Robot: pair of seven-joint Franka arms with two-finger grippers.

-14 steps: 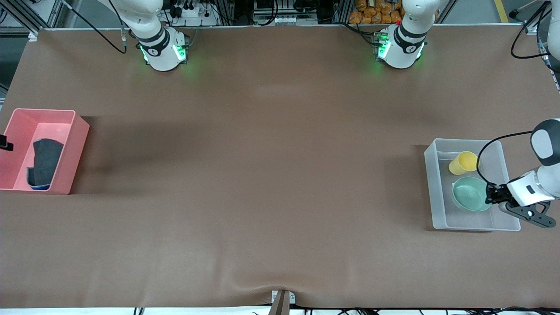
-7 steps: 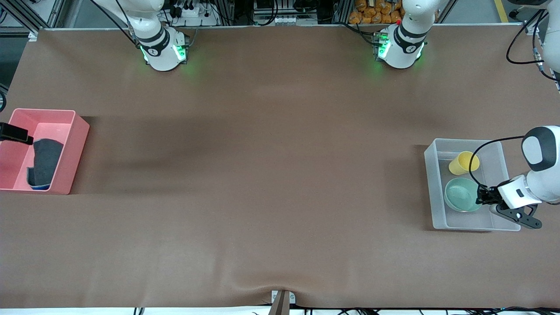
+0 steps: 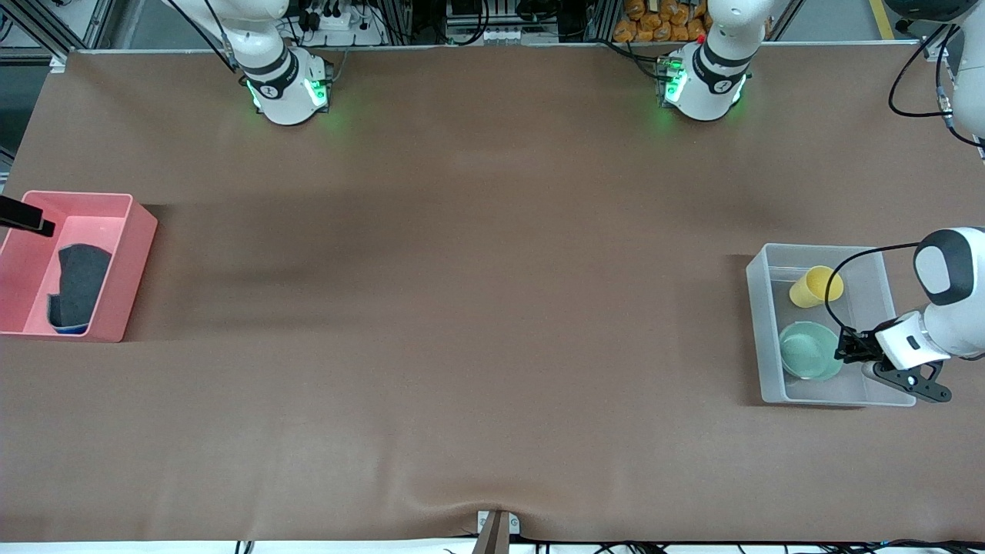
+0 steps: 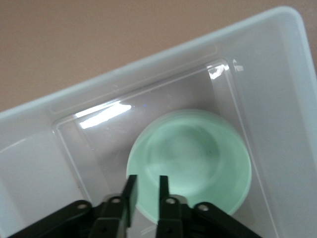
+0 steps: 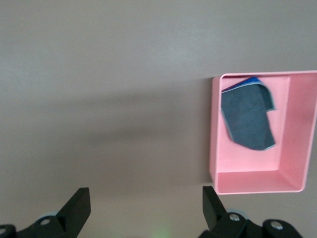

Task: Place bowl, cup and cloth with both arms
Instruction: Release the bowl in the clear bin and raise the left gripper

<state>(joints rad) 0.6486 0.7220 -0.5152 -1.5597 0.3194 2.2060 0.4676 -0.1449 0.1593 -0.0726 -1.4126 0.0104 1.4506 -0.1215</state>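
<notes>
The mint-green bowl [image 3: 804,350] sits in a clear plastic bin [image 3: 758,331] at the left arm's end of the table. My left gripper [image 3: 843,350] is opening at the bowl's rim, one finger inside and one outside, as the left wrist view [image 4: 146,179] shows over the bowl [image 4: 198,153]. The yellow cup [image 3: 814,286] lies tilted in the same bin, farther from the front camera. The cloth [image 3: 77,285], dark grey side up with a blue edge, lies in a pink bin [image 3: 131,269]. My right gripper [image 5: 143,193] is wide open and empty, high above the table beside the pink bin [image 5: 257,183]; the cloth [image 5: 247,116] shows there too.
Only a black part of the right hand [image 3: 27,218] shows at the edge of the front view, over the pink bin's corner. The clear bin's wall [image 4: 148,64] stands close round the bowl. The two lit arm bases stand along the table's back edge.
The left gripper has dragged the bowl inside the clear bin, away from the cup toward the table's middle. The right hand's black part has moved farther from the front camera.
</notes>
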